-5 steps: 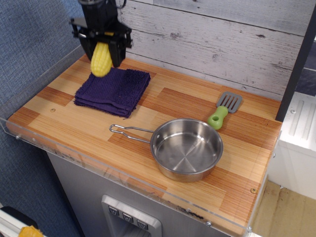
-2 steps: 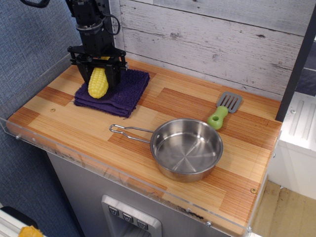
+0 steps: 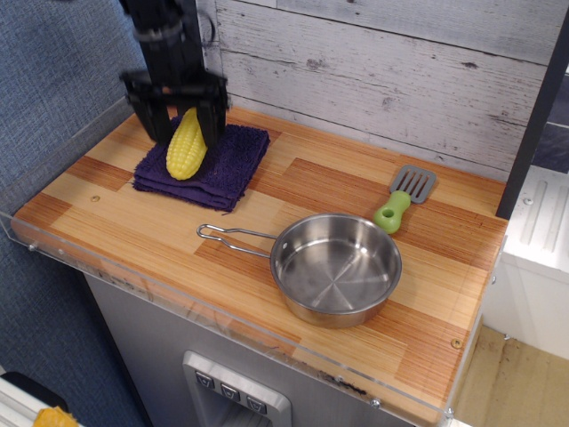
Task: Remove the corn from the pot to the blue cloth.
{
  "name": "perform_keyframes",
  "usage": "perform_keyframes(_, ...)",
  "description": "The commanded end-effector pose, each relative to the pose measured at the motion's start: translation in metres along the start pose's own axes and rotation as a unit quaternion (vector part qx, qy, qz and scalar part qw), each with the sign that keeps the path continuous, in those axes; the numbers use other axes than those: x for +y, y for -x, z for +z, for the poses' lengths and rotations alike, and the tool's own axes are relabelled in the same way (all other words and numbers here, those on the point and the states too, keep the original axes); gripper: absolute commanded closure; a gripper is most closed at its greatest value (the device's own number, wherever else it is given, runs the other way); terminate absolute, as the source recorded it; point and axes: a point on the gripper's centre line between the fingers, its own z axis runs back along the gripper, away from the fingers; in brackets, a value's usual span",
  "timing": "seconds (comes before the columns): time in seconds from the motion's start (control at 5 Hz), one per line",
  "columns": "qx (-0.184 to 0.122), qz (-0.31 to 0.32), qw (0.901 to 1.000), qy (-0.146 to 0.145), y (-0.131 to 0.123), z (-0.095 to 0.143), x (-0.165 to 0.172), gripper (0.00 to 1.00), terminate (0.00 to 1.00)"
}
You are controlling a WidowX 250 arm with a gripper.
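Resting on the blue cloth [image 3: 206,158] at the counter's back-left corner, the corn [image 3: 186,145] lies tilted, its tip toward the wall, no longer pinched as it was a moment ago. The gripper [image 3: 181,114] has lifted slightly and its black fingers [image 3: 213,117] now stand spread to either side of the cob's upper end, apparently letting go of it; whether a finger brushes the kernels cannot be made out. A second ago the cob hung in the air above the towel, then came down onto it in the closed jaws. That points to the delivery being all but finished, with only the arm's retreat left to clear the cloth.

The pot [image 3: 335,268], a shallow steel pan with a wire loop handle pointing toward the left edge, sits empty near the front edge, well apart from the towel. A green-handled grey spatula [image 3: 403,199] lies toward the back-right, just beyond the pan's rim.

The wooden counter [image 3: 302,191] is banded in light and reddish strips and edged with a clear plastic lip. Whitewashed planks form the back wall, and blue fabric panelling covers the left side.
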Motion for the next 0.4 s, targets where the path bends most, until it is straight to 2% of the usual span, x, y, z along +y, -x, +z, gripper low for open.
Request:
perform_keyframes(0.0, -0.104, -0.036, 0.9938, 0.009, -0.003, 0.090, -0.029, 0.00, 0.00)
perform_keyframes(0.2, -0.107, -0.065, 0.9919, 0.021, -0.006, 0.098, -0.049, 0.00, 0.00)
